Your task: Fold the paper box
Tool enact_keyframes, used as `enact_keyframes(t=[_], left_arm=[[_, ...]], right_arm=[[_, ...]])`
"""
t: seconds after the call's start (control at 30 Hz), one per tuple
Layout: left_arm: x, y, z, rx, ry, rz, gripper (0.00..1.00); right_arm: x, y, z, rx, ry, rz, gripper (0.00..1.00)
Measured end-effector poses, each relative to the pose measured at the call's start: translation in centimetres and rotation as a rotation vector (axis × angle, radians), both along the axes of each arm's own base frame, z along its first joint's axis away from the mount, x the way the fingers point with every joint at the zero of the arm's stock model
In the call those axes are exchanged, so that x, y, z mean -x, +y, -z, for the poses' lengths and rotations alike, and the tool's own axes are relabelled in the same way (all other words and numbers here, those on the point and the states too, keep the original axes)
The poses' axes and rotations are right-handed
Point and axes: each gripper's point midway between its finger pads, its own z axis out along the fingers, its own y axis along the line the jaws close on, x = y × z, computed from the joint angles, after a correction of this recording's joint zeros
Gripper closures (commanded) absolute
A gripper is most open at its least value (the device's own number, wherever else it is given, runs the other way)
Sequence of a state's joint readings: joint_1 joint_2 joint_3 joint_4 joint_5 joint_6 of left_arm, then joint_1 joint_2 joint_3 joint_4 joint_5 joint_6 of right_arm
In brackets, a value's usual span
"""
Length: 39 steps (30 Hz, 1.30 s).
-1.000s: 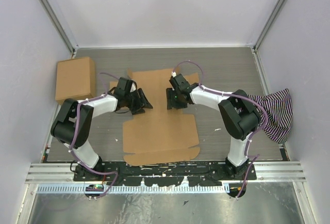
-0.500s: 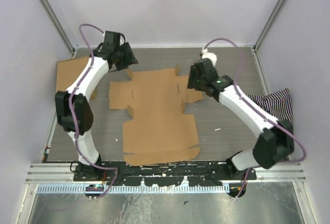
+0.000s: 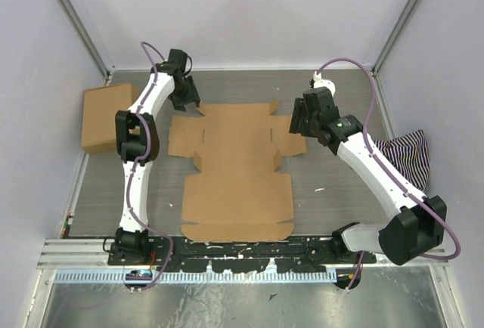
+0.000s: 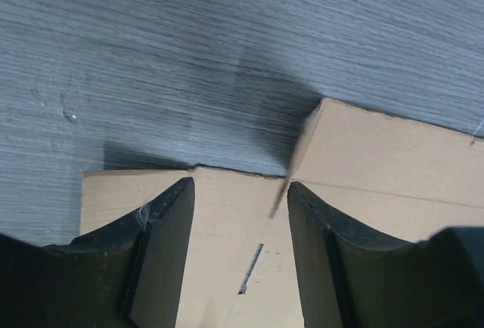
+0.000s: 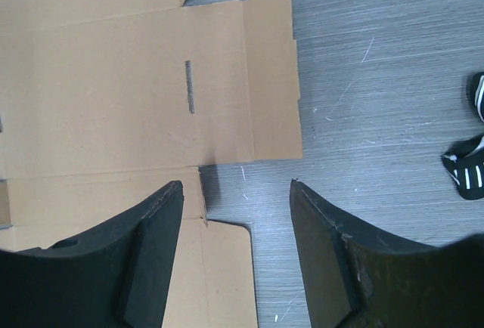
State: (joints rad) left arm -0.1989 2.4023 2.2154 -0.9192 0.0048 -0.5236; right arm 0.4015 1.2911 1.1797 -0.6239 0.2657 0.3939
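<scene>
the paper box (image 3: 238, 165) is barely begun: it lies as a flat sheet mid-frame on the surface (image 3: 333, 192), with no wall raised or tab tucked, so i judge every fold is left to do. its long axis runs top to bottom of the top view, side flaps toward the top. the left tool (image 3: 187, 103), spread and empty, hangs over its upper left corner; the right tool (image 3: 297, 122), likewise released, is by the upper right flap.

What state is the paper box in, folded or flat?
Spread flat: the paper box lies unfolded on the table, flaps and tabs splayed outward, no walls formed.
</scene>
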Motion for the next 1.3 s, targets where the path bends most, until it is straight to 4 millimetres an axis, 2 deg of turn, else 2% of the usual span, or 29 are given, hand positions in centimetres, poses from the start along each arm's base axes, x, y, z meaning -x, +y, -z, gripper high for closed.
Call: enact_keyframes(t=[0.1, 0.3, 0.6, 0.77, 0.83, 0.93, 1.1, 1.2, 1.3], left_arm=[[0.1, 0.2, 0.5, -0.016, 0.021, -0.001, 0.43], [-0.5, 0.3, 0.0, -0.021, 0.000, -0.002, 0.43], [-0.9, -0.8, -0.1, 0.031, -0.015, 0.018, 0.47], [-1.3, -1.6, 1.0, 0.067, -0.004, 0.028, 0.58], [-1.3, -1.8, 1.6, 0.076, 0.007, 0.029, 0.72], [-1.2, -2.1, 2.0, 0.093, 0.018, 0.028, 0.98], [-1.3, -3.0, 1.0, 0.121, -0.016, 0.057, 1.00], [-0.3, -2.9, 0.1, 0.117, -0.034, 0.073, 1.00], [1.2, -2.8, -2.6, 0.120, -0.086, 0.088, 1.00]], right_arm=[[0.2, -0.1, 0.4, -0.001, 0.015, -0.004, 0.36], [0.4, 0.0, 0.5, -0.005, 0.025, -0.015, 0.36], [0.6, 0.0, 0.7, -0.002, 0.037, -0.020, 0.36], [0.7, -0.1, 0.9, 0.004, 0.044, -0.023, 0.36], [0.8, 0.0, 0.9, -0.002, 0.048, -0.032, 0.36], [1.0, 0.3, 1.1, -0.007, 0.058, -0.045, 0.36], [0.8, 0.6, 1.8, -0.006, 0.087, -0.059, 0.36], [0.2, 1.2, 2.2, -0.005, 0.114, -0.071, 0.36], [-1.1, 1.9, 1.7, -0.009, 0.118, -0.087, 0.36]])
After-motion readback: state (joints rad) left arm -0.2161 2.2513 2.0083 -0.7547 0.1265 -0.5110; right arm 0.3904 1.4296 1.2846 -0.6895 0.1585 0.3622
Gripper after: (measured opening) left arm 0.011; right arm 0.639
